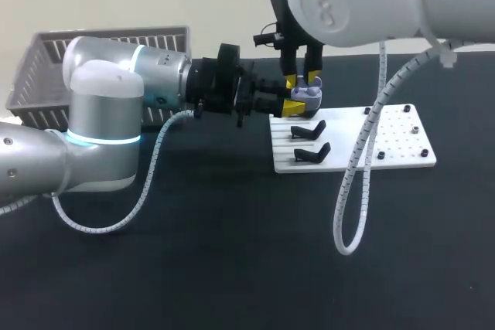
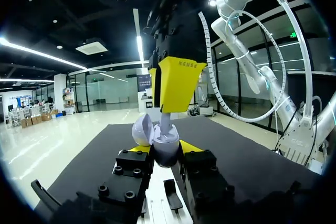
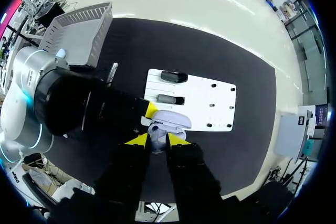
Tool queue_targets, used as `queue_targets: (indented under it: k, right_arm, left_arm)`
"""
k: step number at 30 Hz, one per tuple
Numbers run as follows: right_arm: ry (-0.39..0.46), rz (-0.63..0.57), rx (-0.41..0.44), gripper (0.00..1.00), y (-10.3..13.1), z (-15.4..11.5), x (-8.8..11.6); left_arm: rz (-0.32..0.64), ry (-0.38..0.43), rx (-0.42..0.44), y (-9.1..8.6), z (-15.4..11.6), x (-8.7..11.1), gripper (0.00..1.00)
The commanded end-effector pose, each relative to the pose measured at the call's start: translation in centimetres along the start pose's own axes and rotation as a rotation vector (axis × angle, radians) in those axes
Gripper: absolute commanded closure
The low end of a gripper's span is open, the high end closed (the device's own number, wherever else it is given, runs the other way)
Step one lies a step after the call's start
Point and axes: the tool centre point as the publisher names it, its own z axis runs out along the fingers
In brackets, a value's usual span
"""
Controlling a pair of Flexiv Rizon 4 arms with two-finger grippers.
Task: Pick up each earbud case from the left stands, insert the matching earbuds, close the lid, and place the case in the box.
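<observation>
left gripper (image 2: 165,148) pinches open case (image 2: 167,157); right gripper (image 3: 157,140) pinches earbud (image 2: 165,124); i'd hold case steady, lower straight, seat gently.

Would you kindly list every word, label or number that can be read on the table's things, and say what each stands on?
Faint print on a yellow fingertip of the right tool, which holds an earbud: too small to read.
On the earbud case in the left tool: no print visible.
On the white stand plate and the basket: no print visible.
</observation>
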Motion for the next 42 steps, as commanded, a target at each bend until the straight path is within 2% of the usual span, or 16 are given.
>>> queue_targets:
  k: [1, 39, 40, 41, 42]
  right_arm:
    - [0.0, 0.002, -0.001, 1.0, 0.0, 0.2, -0.1]
    - [0.025, -0.003, -0.019, 1.0, -0.1, 1.3, -0.4]
    - [0.026, -0.003, -0.02, 0.86, -0.1, 1.2, -0.4]
    - [0.026, -0.001, -0.023, 0.58, -0.2, 1.1, -0.4]
    - [0.023, 0.0, -0.026, 0.0, -0.2, 0.9, -0.3]
  left_arm:
    - [0.002, -0.002, -0.004, -0.1, 0.0, 0.1, 1.0]
    - [0.002, -0.002, -0.004, -0.1, 0.0, 0.1, 1.0]
    - [0.002, -0.002, -0.004, -0.1, 0.0, 0.1, 1.0]
    - [0.002, -0.002, -0.004, -0.1, 0.0, 0.1, 1.0]
    - [0.002, -0.002, -0.004, -0.1, 0.0, 0.1, 1.0]
